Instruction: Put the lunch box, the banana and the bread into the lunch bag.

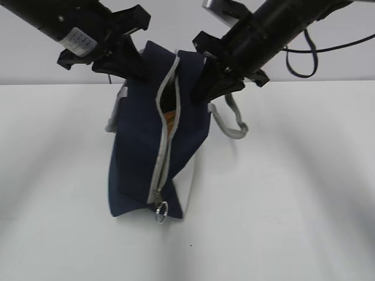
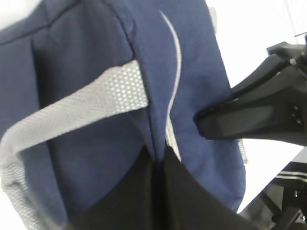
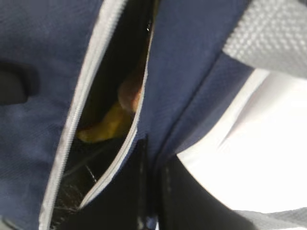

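The lunch bag (image 1: 140,170) stands on the white bench (image 1: 293,205), toward its far edge and about midway between its left and right edges, with its near end resting on the surface and its far, upper end lifted. Its grey zipper strip (image 1: 161,152) gapes open along the top, and the metal ring pull (image 1: 162,212) hangs at the near bottom end. Through the gap the right wrist view shows the banana (image 3: 103,128) lying inside the bag, with the rounded brown bread (image 3: 129,93) just above it; the lunch box cannot be made out.

The left gripper (image 1: 132,67) slants down from the upper left and is clenched on the bag's navy fabric at its top left edge, beside a grey strap handle (image 2: 72,112). The right gripper (image 1: 206,88) slants down from the upper right and is clamped tight on the fabric at the right lip of the opening, near the other strap handle (image 1: 234,123).
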`<action>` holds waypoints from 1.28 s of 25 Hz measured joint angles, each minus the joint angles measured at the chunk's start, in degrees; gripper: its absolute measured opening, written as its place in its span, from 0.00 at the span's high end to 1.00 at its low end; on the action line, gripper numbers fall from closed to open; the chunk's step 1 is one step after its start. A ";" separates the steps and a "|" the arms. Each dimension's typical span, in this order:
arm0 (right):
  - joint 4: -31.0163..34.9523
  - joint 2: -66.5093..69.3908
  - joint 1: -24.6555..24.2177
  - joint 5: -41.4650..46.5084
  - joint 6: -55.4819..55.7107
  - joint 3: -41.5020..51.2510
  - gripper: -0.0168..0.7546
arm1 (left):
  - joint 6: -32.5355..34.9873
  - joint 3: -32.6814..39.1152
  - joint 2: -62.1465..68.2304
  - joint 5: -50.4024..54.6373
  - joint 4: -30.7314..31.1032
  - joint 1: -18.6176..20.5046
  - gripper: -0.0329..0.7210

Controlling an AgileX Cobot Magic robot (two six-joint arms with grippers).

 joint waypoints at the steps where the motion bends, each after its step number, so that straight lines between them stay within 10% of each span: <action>1: -2.10 -0.96 -0.17 0.25 0.70 -0.03 0.99 | 0.00 -0.05 0.22 -1.62 -0.65 -0.77 0.96; 22: -16.70 -0.36 -0.78 0.94 4.86 -3.52 0.87 | 0.00 -2.37 9.13 -10.43 -9.32 -2.31 0.95; 27: -15.22 -0.36 -0.78 0.94 5.11 -3.60 0.50 | 0.00 -2.42 8.94 -10.53 -6.25 -2.19 0.59; 32: -15.01 -2.31 -0.78 0.94 6.60 -3.60 0.44 | 0.00 -2.42 6.30 -8.77 -5.41 -1.26 0.29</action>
